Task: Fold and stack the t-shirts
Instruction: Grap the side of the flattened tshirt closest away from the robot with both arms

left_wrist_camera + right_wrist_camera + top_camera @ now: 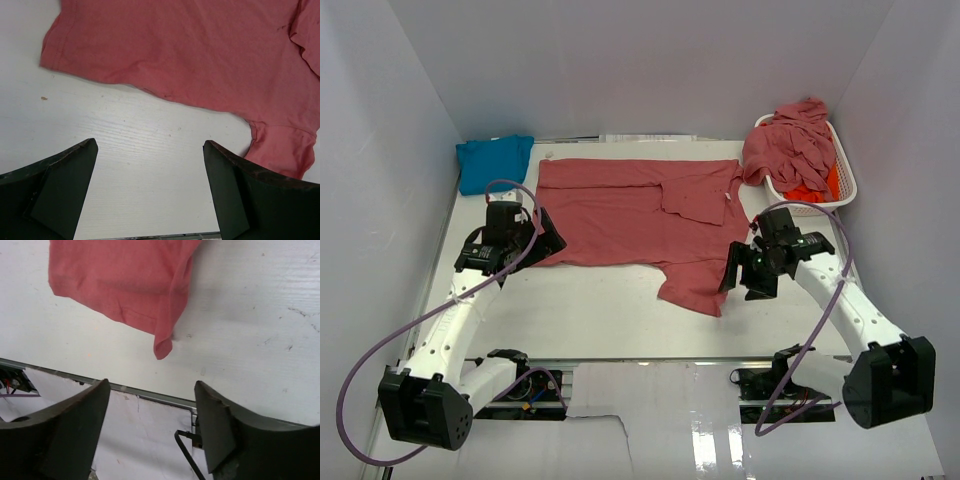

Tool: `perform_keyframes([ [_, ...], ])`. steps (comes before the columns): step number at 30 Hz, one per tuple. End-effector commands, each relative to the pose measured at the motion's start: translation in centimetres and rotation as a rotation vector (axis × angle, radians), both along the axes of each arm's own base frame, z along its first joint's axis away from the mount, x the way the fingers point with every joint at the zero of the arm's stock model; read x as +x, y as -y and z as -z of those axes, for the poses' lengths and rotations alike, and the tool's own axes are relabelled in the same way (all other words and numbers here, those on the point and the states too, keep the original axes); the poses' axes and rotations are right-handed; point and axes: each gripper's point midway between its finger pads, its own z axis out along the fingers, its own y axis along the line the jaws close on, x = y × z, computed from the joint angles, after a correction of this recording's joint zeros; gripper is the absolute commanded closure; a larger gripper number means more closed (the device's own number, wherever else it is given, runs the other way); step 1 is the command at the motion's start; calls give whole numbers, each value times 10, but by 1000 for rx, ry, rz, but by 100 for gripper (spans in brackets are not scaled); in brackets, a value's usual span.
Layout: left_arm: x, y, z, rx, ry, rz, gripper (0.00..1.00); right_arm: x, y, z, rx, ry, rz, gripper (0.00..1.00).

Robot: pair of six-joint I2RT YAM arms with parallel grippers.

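A rose-red t-shirt lies spread on the white table, one sleeve folded onto its chest and the other sleeve hanging toward the front. In the left wrist view the shirt's hem runs above the fingers. In the right wrist view the sleeve lies beyond the fingers. My left gripper stands open at the shirt's left edge, empty. My right gripper is open just right of the sleeve, holding nothing. A folded turquoise t-shirt sits at the back left. More rose-red shirts and an orange one fill the basket.
The white slatted basket stands at the back right, against the right wall. Grey walls close in the table on three sides. The table's front edge with a metal rail lies right under my right gripper.
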Motion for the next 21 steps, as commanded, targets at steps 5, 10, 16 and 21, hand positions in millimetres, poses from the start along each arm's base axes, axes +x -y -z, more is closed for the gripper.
perform_keyframes([
  [5, -3, -15, 15, 31, -74, -98, 2, -31, -10, 10, -1, -26, 21, 30],
  [10, -9, -33, 32, -18, -169, -279, 2, -36, -19, 18, 8, 17, 1, 24],
  [16, -2, -27, 24, -27, -98, -177, 2, -31, -19, 26, -29, 53, 33, 34],
  [21, -13, -44, 25, 48, -166, -248, 2, -27, -22, 40, -64, 44, 39, 42],
])
